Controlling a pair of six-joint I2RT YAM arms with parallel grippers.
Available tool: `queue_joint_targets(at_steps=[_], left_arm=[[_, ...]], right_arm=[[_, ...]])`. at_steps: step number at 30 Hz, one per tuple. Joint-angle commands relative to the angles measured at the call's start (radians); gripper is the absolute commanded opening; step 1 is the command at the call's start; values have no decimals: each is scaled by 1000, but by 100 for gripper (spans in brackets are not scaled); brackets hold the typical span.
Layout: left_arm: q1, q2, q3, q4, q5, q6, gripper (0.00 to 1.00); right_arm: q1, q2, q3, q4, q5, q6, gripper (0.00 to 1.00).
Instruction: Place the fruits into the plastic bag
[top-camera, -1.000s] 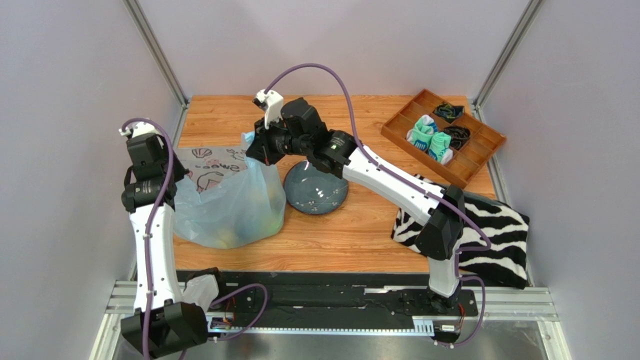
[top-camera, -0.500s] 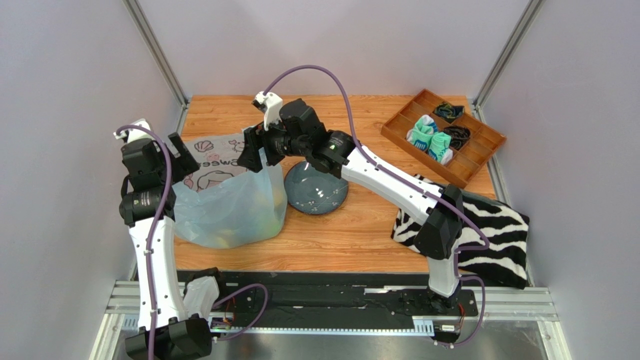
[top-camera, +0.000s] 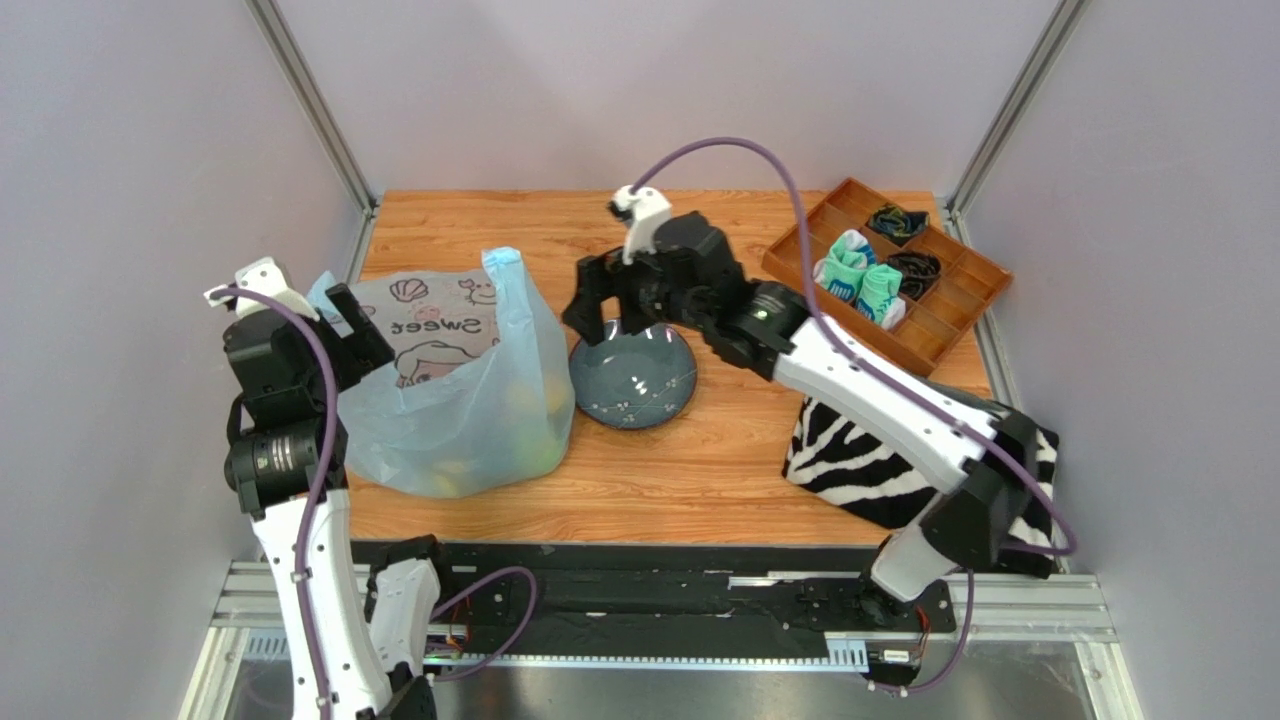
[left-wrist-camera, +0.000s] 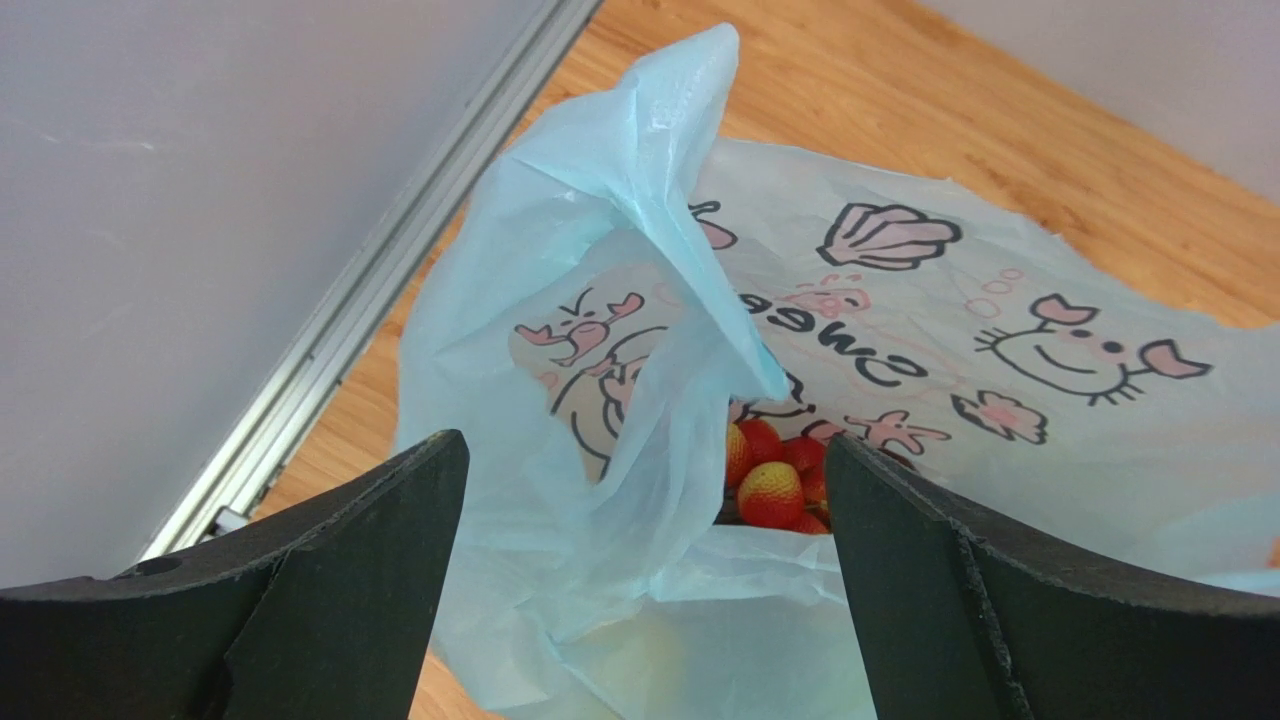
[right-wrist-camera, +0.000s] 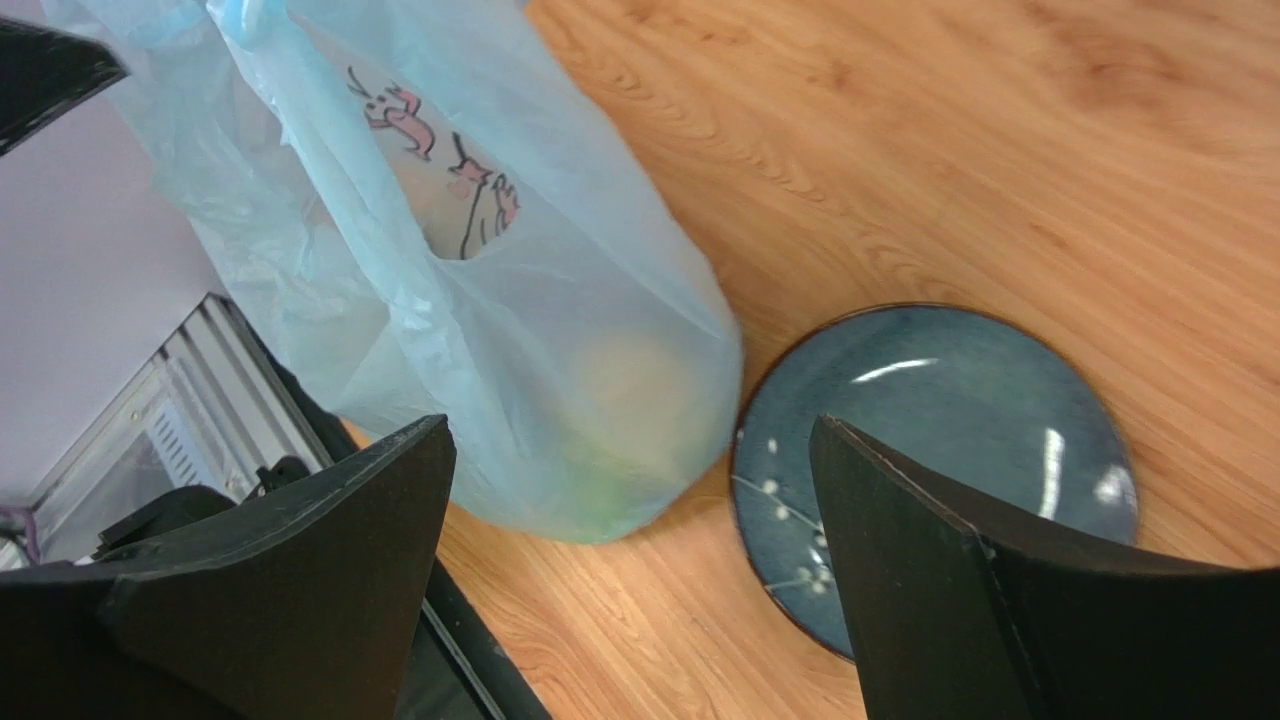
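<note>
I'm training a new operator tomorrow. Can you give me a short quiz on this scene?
1. True or false: the left gripper and the right gripper both stand open.
2. What lies on the plate?
3. The small red fruits are: A in the plastic bag; B on the plate; C held in the right gripper.
Key: 1 true; 2 nothing; 3 A.

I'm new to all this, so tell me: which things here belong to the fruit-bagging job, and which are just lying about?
Job: plastic bag, fruits inside it.
Lying about: dark plate, zebra cloth, wooden tray of socks.
</note>
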Motion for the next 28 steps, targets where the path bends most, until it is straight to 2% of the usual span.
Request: queue_joint_targets(at_steps=[1,4,7,8,11,13,20,28], left_arm=[[6,-86,69,-63,-40,14,97],[6,-166,65,-69,-8,45,97],[5,-255,59,-48,130,70,98],[3,-278,48,-25,218,71,98],[1,-387,13,29,347,50,98],[1,-400,11,30,369,41,98],[0,-418,0,27,401,42,98],[0,-421,-16,30,421,56,98]], right_arm=[[-25,-237,-120,64,105,-21,93],[-29,-409,-261,62,223,-30,93],[-31,-611,-445,81,375,-30,93],[-29,-658,-485,82,439,-29,93],[-29,-819,-620,82,536,-26,93],[-29,-918,-695,66,576,-21,93],[-31,-1104,-813,-11,731,-18,93],[-31,-1126,-818,-76,776,-12,93]])
